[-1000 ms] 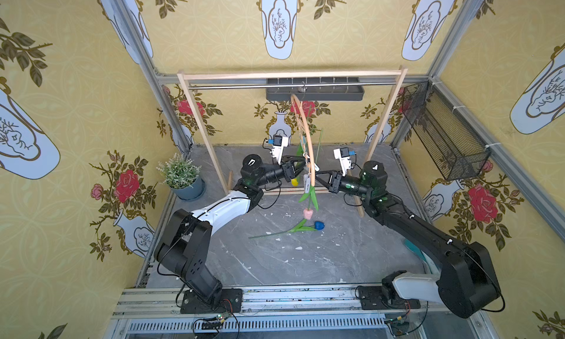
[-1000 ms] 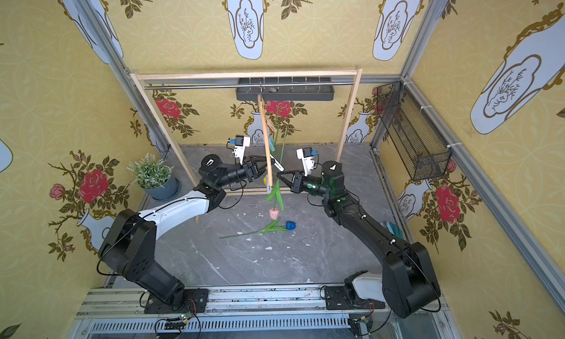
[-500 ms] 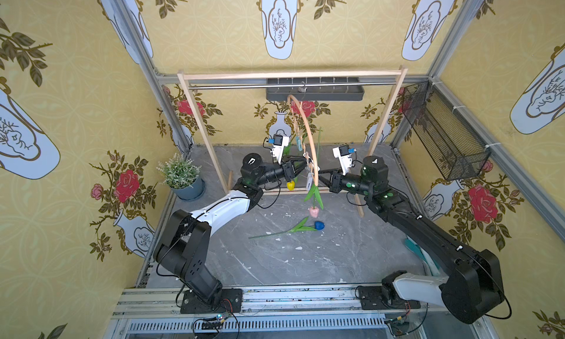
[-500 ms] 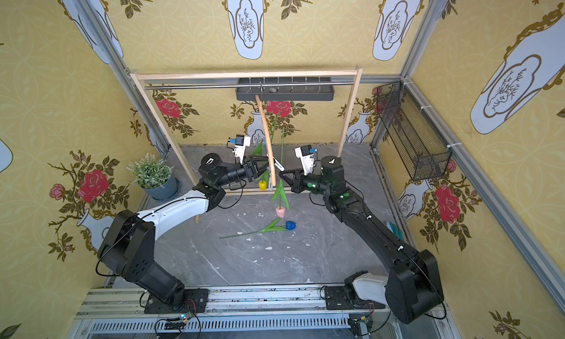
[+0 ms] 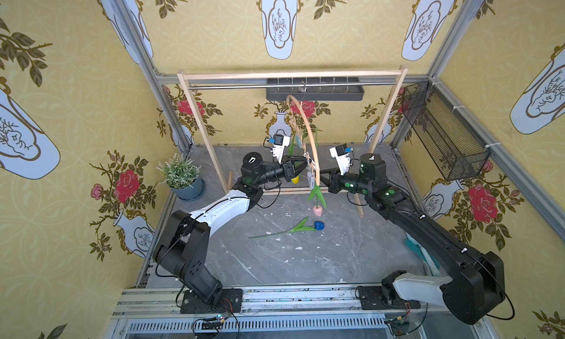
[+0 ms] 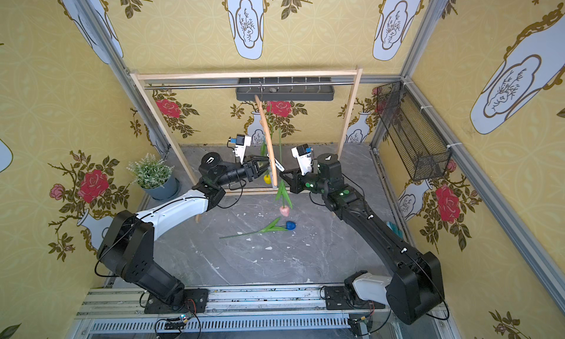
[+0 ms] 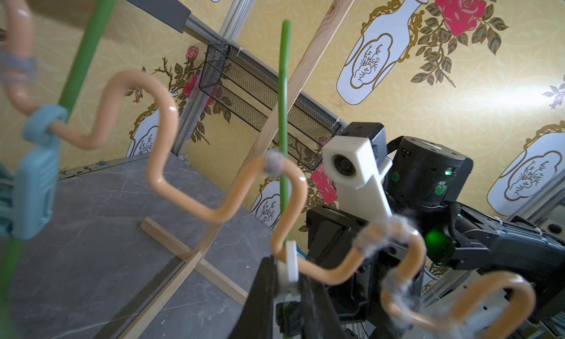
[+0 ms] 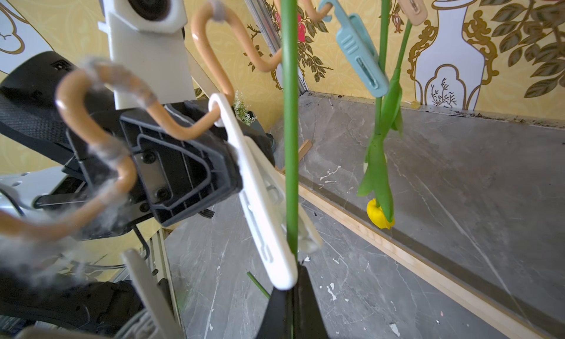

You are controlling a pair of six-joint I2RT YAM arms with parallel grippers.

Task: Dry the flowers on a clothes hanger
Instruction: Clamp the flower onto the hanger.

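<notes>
Pegging step: mid-frame, the left pincer (image 6: 265, 167) squeezes the white peg (image 8: 263, 218). The right pincer (image 8: 293, 288) is clamped on the pink tulip (image 5: 317, 210) by its stem. Next, probably, let the peg bite.

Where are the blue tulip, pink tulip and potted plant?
blue tulip (image 5: 319, 225): a top view, its head.
pink tulip (image 5: 317, 211): a top view, its hanging head.
potted plant (image 5: 180, 172): a top view, its foliage.

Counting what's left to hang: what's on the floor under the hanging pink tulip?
A blue tulip lies on the grey floor roughly beneath it. The pink tulip and its leaves cover a little floor behind them.
</notes>
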